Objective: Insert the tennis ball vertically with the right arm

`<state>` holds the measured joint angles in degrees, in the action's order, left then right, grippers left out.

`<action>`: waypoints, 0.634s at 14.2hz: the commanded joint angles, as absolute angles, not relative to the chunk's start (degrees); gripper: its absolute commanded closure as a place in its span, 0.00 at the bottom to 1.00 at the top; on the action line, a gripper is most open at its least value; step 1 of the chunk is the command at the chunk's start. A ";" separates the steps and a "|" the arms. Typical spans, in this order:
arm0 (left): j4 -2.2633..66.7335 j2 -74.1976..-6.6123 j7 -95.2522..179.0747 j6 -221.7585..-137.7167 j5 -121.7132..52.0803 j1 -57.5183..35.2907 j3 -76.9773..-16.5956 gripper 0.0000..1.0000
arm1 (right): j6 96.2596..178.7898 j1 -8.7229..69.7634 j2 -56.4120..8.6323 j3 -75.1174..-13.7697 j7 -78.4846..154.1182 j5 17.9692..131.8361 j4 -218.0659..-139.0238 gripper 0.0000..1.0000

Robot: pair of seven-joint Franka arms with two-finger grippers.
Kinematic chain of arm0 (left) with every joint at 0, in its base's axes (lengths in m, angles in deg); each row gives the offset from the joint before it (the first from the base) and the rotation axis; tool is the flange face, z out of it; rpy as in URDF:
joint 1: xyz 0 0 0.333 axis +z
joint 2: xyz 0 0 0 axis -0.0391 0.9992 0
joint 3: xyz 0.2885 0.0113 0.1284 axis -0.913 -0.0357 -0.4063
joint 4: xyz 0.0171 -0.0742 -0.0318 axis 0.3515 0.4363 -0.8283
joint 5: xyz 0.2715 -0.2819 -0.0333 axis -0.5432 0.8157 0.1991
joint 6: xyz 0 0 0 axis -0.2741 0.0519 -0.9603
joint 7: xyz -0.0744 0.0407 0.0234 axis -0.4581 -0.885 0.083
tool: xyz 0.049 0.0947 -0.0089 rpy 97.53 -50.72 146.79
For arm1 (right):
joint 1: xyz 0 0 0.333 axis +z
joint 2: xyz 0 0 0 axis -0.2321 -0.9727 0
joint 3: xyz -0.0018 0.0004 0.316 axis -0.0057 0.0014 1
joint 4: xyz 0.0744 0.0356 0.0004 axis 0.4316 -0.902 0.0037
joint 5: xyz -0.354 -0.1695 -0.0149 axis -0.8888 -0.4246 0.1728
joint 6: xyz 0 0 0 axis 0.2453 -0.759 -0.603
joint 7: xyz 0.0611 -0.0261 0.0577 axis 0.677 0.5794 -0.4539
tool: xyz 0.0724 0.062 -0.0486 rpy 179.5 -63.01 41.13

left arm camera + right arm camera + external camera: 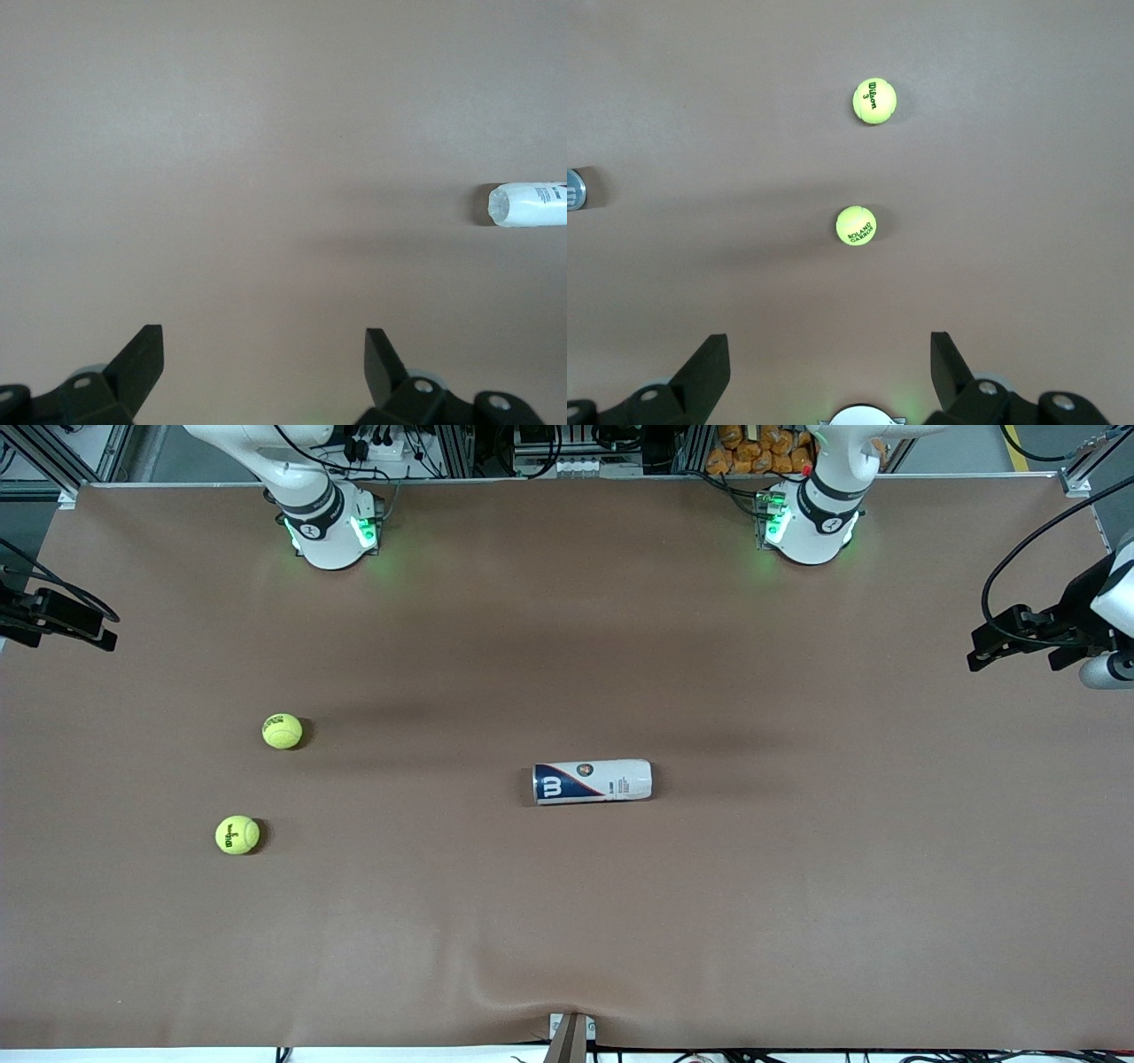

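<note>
brown surface (567,921), bare but for three things. landmark: ball can (592,781), lying on its side mid-surface. nearer ball (237,835) and second ball (282,732) well apart from can, toward right arm's end. right gripper (830,372) wide, empty, above balls; left gripper (264,367) wide, waiting. risk: can lying flat, so vertical insertion impossible until upright; balls may roll off a poor pinch.

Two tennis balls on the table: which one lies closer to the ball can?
The tennis ball farther from the front camera, printed ROLAND GARROS, lies closer to the can. The Wilson-marked ball sits nearer the camera, farther from it.
</note>
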<state>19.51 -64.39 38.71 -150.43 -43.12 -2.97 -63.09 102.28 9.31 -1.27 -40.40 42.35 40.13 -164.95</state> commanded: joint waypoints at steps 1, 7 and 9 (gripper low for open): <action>18.65 -64.09 37.40 -150.03 -42.40 -2.77 -63.18 0.00 | 101.27 9.47 -1.48 -40.66 43.02 39.55 -163.72 0.00; 18.74 -63.39 37.40 -150.03 -42.23 -2.85 -63.18 0.00 | 101.71 9.91 -1.57 -40.49 43.64 37.54 -163.72 0.00; 18.92 -62.51 37.31 -149.94 -41.79 -3.73 -63.00 0.00 | 101.53 10.43 -1.57 -40.40 43.73 37.35 -163.72 0.00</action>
